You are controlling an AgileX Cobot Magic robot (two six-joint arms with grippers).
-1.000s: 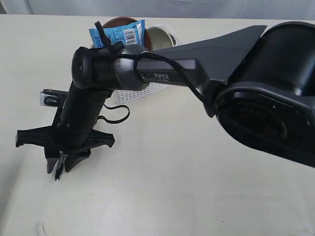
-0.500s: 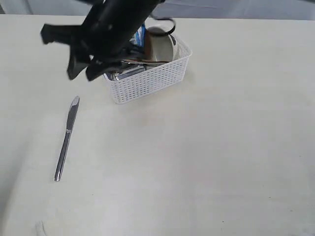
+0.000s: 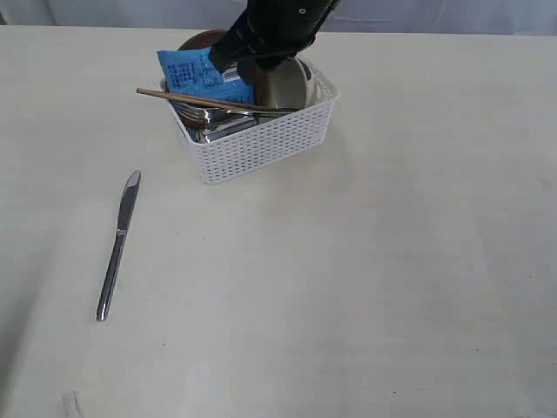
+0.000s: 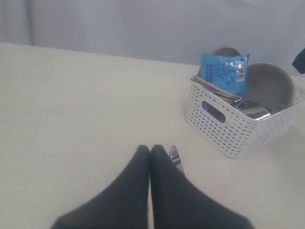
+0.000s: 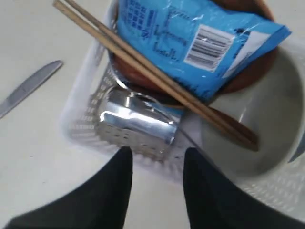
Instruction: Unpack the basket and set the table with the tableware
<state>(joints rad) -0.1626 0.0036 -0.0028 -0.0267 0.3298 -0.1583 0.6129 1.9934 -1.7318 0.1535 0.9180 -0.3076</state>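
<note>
Steel knife point(image 3: 117, 246) lies flat on the table point(image 3: 392, 261), well apart from the basket point(image 3: 261, 144) on its left, so I'd call one piece set and the rest still to unpack. Right gripper point(image 5: 157, 151) hangs over the basket's wall with its jaws parted and nothing between them, roughly lined up with the steel cup point(image 5: 136, 121) lying on its side inside; probably staging the next pick. Chopsticks point(image 3: 209, 100) lie across the load, one end poking out past the rim. The blue packet point(image 3: 202, 71) leans against the brown plate point(image 3: 204, 39), and the bowl point(image 3: 283, 83) sits tipped at the far end. Left gripper point(image 4: 150, 152) is parked well above the table, fingers pressed together, holding nothing, with the knife tip just beside it. Versus a second ago: the right arm point(image 3: 271, 26) was down at the knife spot on the left. It has now swung back over the basket, and the knife hasn't shifted in the last half second.
</note>
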